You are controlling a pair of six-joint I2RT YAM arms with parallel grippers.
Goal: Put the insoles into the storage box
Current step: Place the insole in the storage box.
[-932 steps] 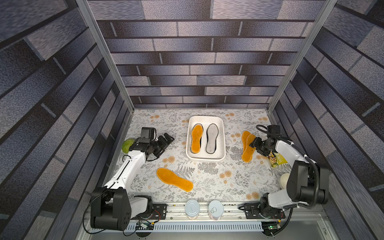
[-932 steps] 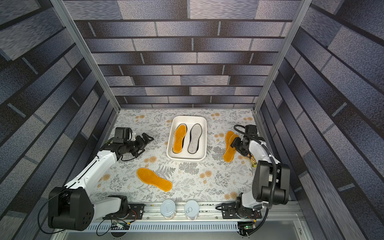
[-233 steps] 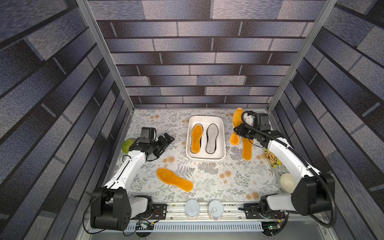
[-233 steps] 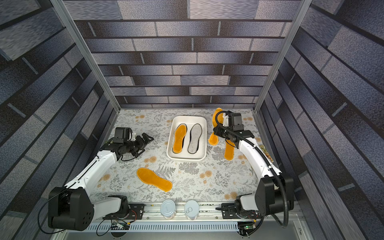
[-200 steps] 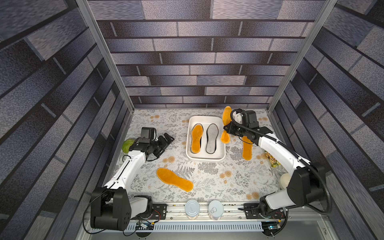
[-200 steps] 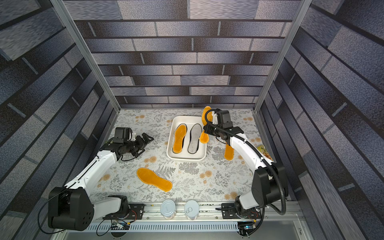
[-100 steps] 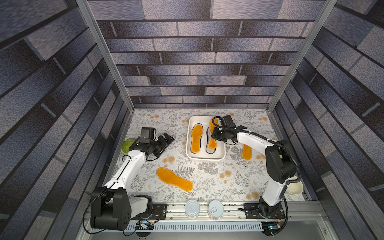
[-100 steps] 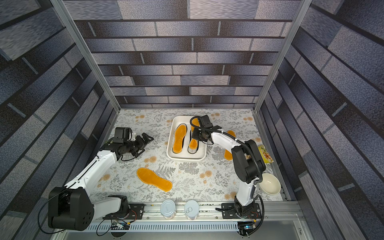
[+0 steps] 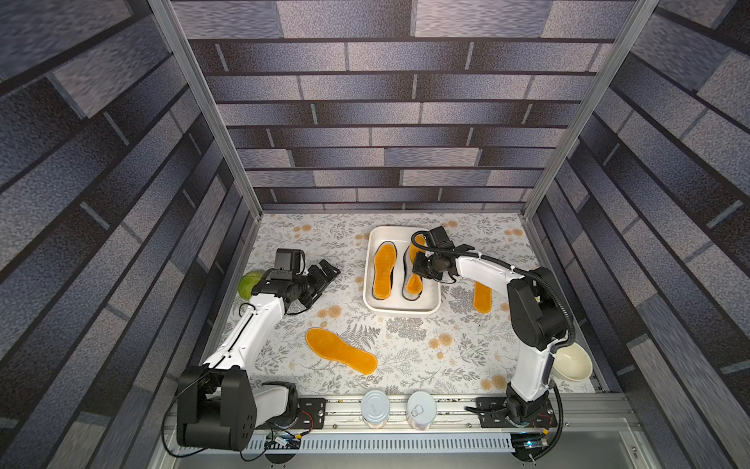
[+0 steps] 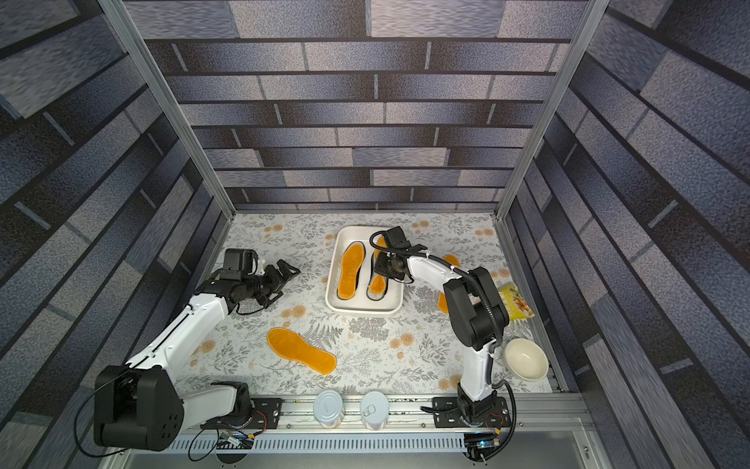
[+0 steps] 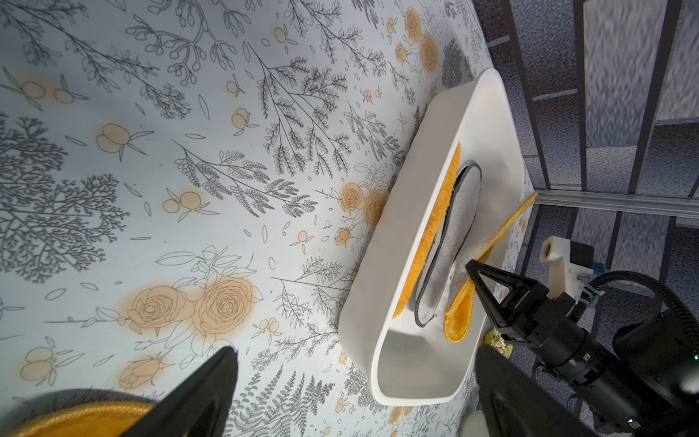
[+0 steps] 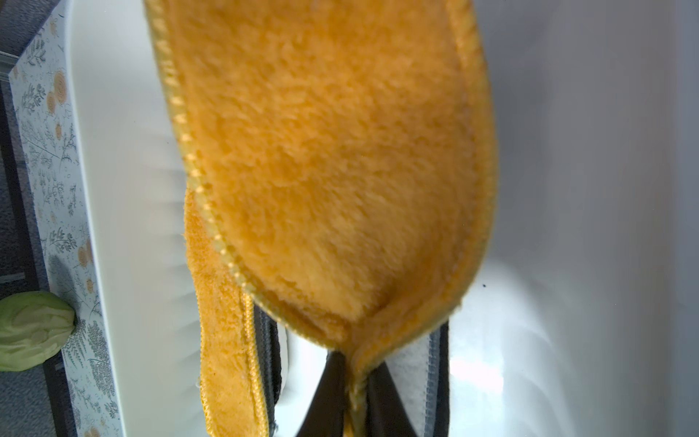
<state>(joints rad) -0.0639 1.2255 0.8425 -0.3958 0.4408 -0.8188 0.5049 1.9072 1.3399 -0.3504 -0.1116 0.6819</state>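
Note:
The white storage box (image 9: 401,313) (image 10: 365,311) stands mid-table at the back. An orange insole (image 9: 384,270) lies flat in its left half and a grey insole (image 12: 412,363) in its right half. My right gripper (image 9: 414,268) (image 12: 355,397) is over the box, shut on the edge of another orange insole (image 9: 414,281) (image 12: 333,170), which hangs tilted over the grey one with its end resting on it. A third orange insole (image 9: 341,356) lies on the table near the front, and one more (image 9: 483,296) lies right of the box. My left gripper (image 9: 324,272) (image 11: 351,378) stands open and empty left of the box.
A green cabbage (image 9: 248,284) sits by the left wall. At the front right are a cream bowl (image 9: 572,363) and a yellow snack packet (image 10: 515,300). Two tin cans (image 9: 375,408) stand on the front rail. Walls close in on both sides.
My right gripper carried the orange insole leftwards from beside the box to over it, then lowered it onto the grey insole. The left arm has not moved.

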